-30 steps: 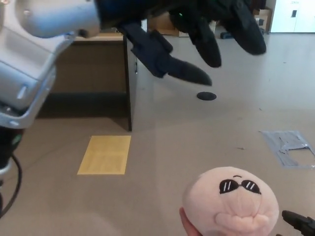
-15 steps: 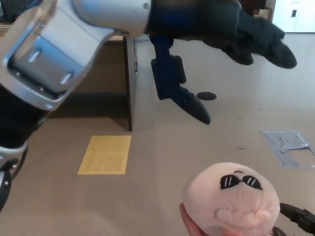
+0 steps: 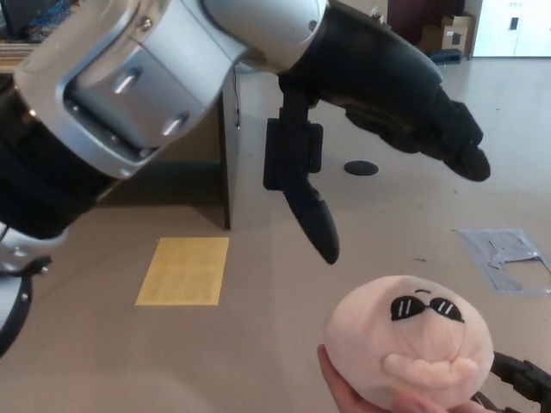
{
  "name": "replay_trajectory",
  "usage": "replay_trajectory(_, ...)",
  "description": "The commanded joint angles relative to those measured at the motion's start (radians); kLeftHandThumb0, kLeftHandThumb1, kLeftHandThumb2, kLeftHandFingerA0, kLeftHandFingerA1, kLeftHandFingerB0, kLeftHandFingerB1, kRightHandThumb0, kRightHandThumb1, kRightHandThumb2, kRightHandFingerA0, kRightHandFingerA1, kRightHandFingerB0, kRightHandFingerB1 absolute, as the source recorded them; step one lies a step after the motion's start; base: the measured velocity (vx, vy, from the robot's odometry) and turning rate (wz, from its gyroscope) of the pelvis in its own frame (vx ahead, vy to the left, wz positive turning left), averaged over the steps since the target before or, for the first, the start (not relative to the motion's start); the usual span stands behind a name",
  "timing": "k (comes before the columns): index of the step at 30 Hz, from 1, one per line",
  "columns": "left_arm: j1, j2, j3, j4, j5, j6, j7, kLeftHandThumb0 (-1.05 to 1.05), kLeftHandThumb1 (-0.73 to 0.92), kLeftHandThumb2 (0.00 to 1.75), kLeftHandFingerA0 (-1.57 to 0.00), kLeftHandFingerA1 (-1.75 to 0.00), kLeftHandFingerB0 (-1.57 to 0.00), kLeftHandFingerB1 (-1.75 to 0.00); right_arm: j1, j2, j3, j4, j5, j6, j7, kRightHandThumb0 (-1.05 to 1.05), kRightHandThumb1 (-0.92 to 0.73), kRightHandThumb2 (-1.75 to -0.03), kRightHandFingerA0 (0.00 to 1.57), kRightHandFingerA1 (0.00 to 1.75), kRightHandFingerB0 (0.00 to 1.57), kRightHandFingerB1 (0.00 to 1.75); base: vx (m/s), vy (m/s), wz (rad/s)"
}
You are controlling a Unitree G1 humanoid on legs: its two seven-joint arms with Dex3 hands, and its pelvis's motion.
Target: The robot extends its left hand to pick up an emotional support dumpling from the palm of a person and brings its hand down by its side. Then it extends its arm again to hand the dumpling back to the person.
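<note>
A pale pink plush dumpling point(image 3: 409, 340) with black sunglasses stitched on it rests in a person's palm point(image 3: 349, 389) at the bottom right of the head view. My left hand point(image 3: 379, 95) hangs open above it, thumb point(image 3: 306, 202) pointing down toward the dumpling, the two fingers point(image 3: 448, 138) spread out to the right. A gap remains between the thumb tip and the plush. My silver left forearm point(image 3: 164, 77) fills the upper left. The right hand's fingers show beside the dumpling.
A dark desk panel point(image 3: 225, 163) stands behind the arm. On the floor lie a yellow mat point(image 3: 183, 271), a black round disc point(image 3: 361, 168) and a grey taped patch point(image 3: 504, 258). My right hand point(image 3: 521, 379) pokes in at the bottom right corner.
My left arm has reached farther forward and lower; the thumb has swung down closer to the dumpling. The person's palm has lifted the dumpling slightly.
</note>
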Motion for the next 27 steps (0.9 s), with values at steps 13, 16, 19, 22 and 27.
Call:
replay_trajectory(13, 0.105, -0.033, -0.033, -0.143, 0.058, 0.074, -0.146, -0.98, 0.37, 0.68, 0.0, 0.0, 0.0, 0.0, -0.02, -0.064, 0.045, 0.028, -0.026, -0.043, 0.044, -0.53, -0.66, -0.6, 0.56, 0.39, 0.23, 0.28, 0.0, 0.0, 0.0)
replay_trajectory(16, 0.126, -0.038, -0.03, -0.18, 0.064, 0.081, -0.146, -0.99, 0.38, 0.67, 0.0, 0.0, 0.0, 0.0, -0.023, -0.061, 0.041, 0.034, -0.028, -0.032, 0.027, -0.45, -0.61, -0.58, 0.58, 0.43, 0.39, 0.33, 0.0, 0.0, 0.0)
replay_trajectory(19, 0.155, -0.057, -0.036, -0.196, 0.077, 0.098, -0.132, -0.98, 0.4, 0.63, 0.0, 0.0, 0.0, -0.02, -0.026, -0.072, 0.062, 0.053, -0.063, -0.078, 0.018, -0.44, -0.63, -0.6, 0.69, 0.49, 0.57, 0.39, 0.0, 0.0, 0.0)
replay_trajectory(22, 0.17, -0.068, -0.035, -0.201, 0.096, 0.08, -0.122, -1.0, 0.38, 0.69, 0.0, 0.0, 0.0, 0.0, -0.025, -0.08, 0.071, 0.057, -0.065, -0.09, 0.034, -0.48, -0.6, -0.58, 0.66, 0.44, 0.48, 0.36, 0.0, 0.0, 0.0)
replay_trajectory(27, 0.221, -0.074, -0.029, -0.225, 0.166, -0.035, -0.047, -1.0, 0.51, 0.57, 0.0, 0.0, 0.0, 0.0, -0.03, -0.088, 0.08, 0.072, -0.077, -0.123, 0.033, -0.55, -0.53, -0.83, 0.57, 0.54, 0.45, 0.49, 0.0, 0.0, 0.0)
